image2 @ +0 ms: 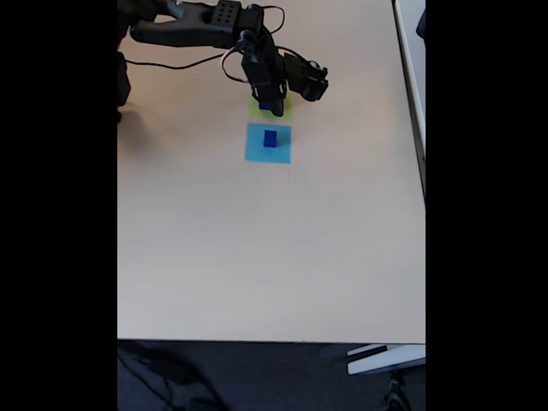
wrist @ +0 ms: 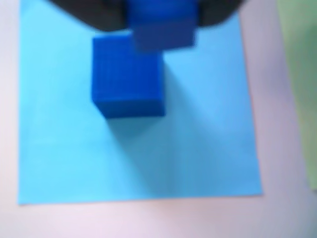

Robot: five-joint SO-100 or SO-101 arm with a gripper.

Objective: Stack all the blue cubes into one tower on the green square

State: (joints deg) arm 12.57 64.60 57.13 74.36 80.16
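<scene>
In the wrist view a dark blue cube (wrist: 128, 77) stands on a flat light-blue paper square (wrist: 208, 139). A second blue cube (wrist: 163, 27) hangs above it at the top edge, blurred, between the dark fingers of my gripper (wrist: 163, 17), which is shut on it. A strip of the green square (wrist: 299, 74) shows at the right edge. In the fixed view my gripper (image2: 268, 101) holds that blue cube (image2: 268, 105) just over the green square (image2: 283, 110), and the other blue cube (image2: 271, 138) sits on the light-blue square (image2: 253, 147) directly below it in the picture.
The beige table (image2: 257, 257) stretches wide below the squares. The black arm (image2: 188, 26) reaches in from the top left with cables looping around it. The table's right edge (image2: 423, 171) runs beside a white surface.
</scene>
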